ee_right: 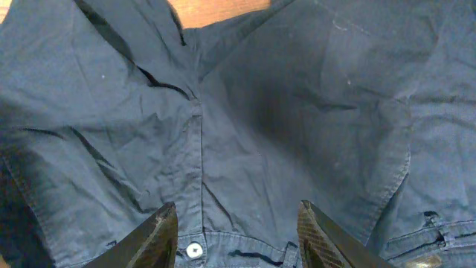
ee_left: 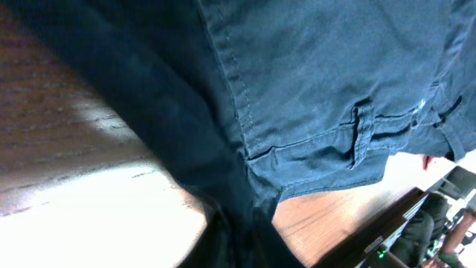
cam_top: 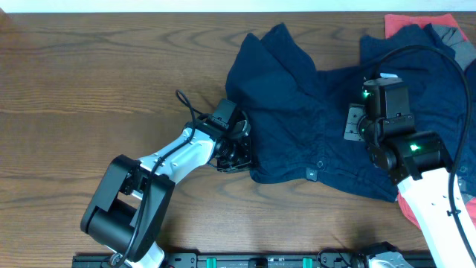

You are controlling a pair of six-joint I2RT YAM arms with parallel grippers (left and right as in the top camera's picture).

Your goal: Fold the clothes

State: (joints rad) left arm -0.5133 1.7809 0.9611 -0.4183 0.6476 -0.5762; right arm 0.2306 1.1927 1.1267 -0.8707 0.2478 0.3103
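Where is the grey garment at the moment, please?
Overhead, the grey garment peeks out at the table's far right, against the coral-red cloth and a navy garment.

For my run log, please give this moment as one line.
left fingers: at shorts left edge, grip unclear | right fingers: open, above shorts near button | shorts: unfolded on table

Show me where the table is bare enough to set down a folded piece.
Free: the whole left part of the table, bordered by the navy garment and the left arm; also the near strip between both arms. Crowded: the right side, under navy cloth, the coral-red piece and the right arm.
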